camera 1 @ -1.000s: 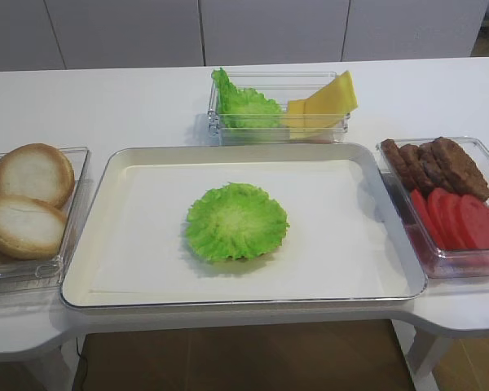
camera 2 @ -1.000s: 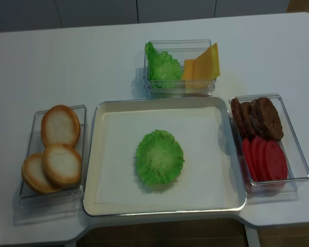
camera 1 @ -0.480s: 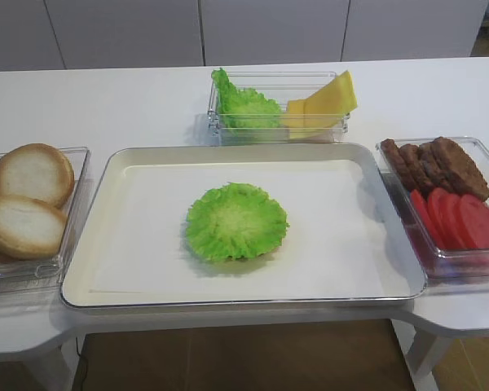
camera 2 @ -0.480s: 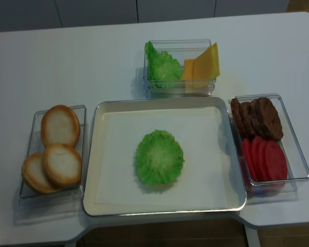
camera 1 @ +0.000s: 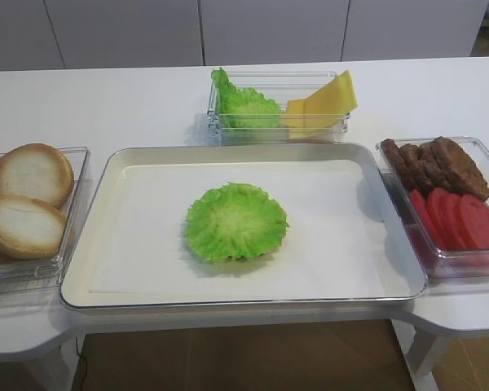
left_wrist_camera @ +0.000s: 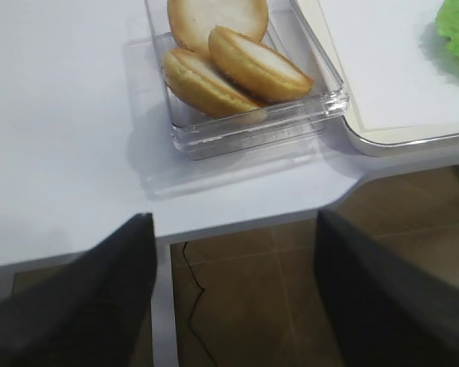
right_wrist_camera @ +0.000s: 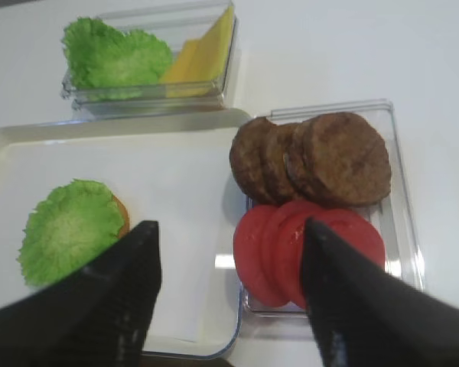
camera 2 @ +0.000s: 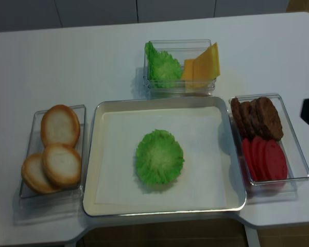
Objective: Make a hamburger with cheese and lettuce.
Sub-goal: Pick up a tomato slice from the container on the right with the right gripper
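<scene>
Right wrist view shows the right gripper (right_wrist_camera: 228, 302) with its dark fingers spread wide and nothing between them, hovering to the right of the box of patties and tomato slices (right_wrist_camera: 302, 248). The left gripper (left_wrist_camera: 233, 294) is likewise parted and empty, off the tray's left corner near the bun halves (left_wrist_camera: 233, 65).

The hamburger (camera 1: 235, 221) so far is a ruffled bright green leaf lying flat at the middle of the tray, with a sliver of tan bun showing under its edge in the right wrist view. The cheese (camera 1: 326, 101), thin glossy yellow-orange squares with sharp corners, leans in a clear box just beyond the tray's far rim, beside the spare lettuce (camera 1: 243, 106).

My judgement: a patty is the likely next pick, and the closely packed patties could slip from the fingers or come out two at a time. The clear box's wall stands close to the patties, so a finger could catch it and drag the box. The light leaf on the tray might shift if a patty is dropped off-centre
</scene>
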